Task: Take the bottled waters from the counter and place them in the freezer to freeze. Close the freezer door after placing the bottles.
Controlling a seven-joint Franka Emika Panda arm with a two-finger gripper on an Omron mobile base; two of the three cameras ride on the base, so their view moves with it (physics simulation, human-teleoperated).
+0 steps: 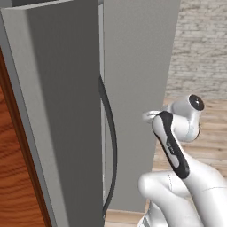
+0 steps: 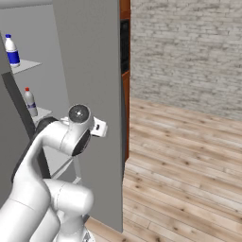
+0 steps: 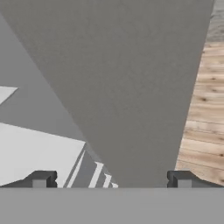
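Note:
The freezer stands open, and both bottled waters are inside on its white shelves. The blue-capped bottle (image 2: pixel 11 49) is upright on an upper shelf. Below it, the red-capped bottle (image 2: pixel 30 102) stands on a lower shelf. The freezer door (image 1: pixel 62 115) is swung out towards me, with its dark bar handle (image 1: pixel 112 142) along its edge. My gripper (image 3: pixel 111 179) is open with nothing between its fingertips (image 3: pixel 41 179). It faces the flat grey right-hand panel (image 3: pixel 131 87) from close up, with the freezer's shelves (image 3: pixel 35 151) to its left. The counter is out of view.
A wooden cabinet side (image 1: pixel 15 177) runs along the left of the open door. Light wood flooring (image 2: pixel 189 160) stretches right of the unit to a pale brick wall (image 2: pixel 189 47). My own arm (image 2: pixel 52 142) rises in front of the freezer opening.

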